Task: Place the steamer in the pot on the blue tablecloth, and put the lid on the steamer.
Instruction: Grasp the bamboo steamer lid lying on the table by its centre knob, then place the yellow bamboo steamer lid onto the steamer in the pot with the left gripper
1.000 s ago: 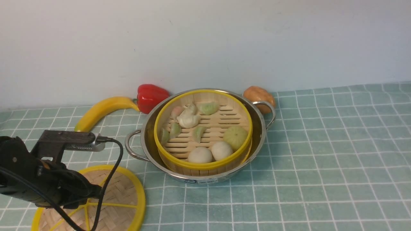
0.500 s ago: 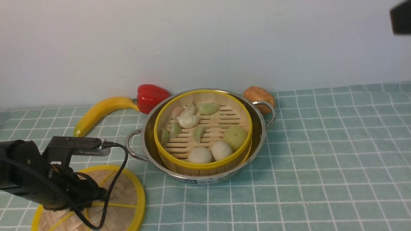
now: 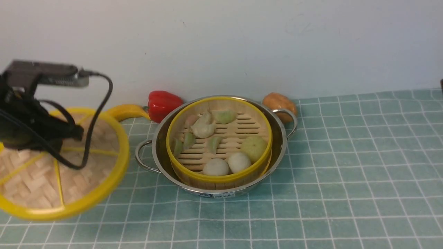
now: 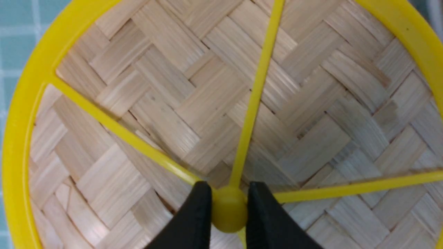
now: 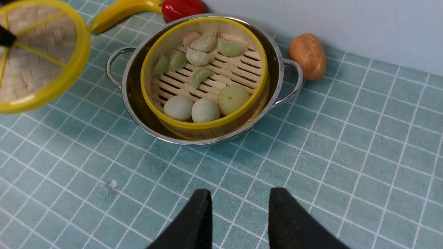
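Left wrist view first, said the spotter: your left gripper (image 4: pixel 229 192) was closed down onto the round knob (image 4: pixel 228 216) at the centre of the lid (image 4: pixel 214 103), one black finger on each side of it with no gap showing. You took it there, I judge, because the knob was the only raised part a narrow jaw could pinch.

Agreed, the checker answered; in the front view your lid sat at nine o'clock from the pot (image 3: pixel 278 145), slanted and seemingly off the blue tablecloth (image 3: pixel 346 173), covering part of the banana (image 3: pixel 129 110); a hold on the centre alone would let a flat disc tip like that.

As for its look, the spotter went on: pale bamboo strips woven in a herringbone, a thick yellow rim, thin yellow spokes running in to the knob; you could see nothing broken on it.

The checker closed: your steamer (image 3: pixel 218 178) stood inside the pot, uncovered, with white buns at six o'clock on its slats and dumplings from nine round to twelve; the red pepper (image 3: pixel 162 103) lay at eleven o'clock of the pot and the potato (image 3: pixel 278 103) at one; so only the covering was left to you. Your right gripper (image 5: pixel 240 193) hung over bare cloth, apart from the pot, jaws partly spread with nothing between them.
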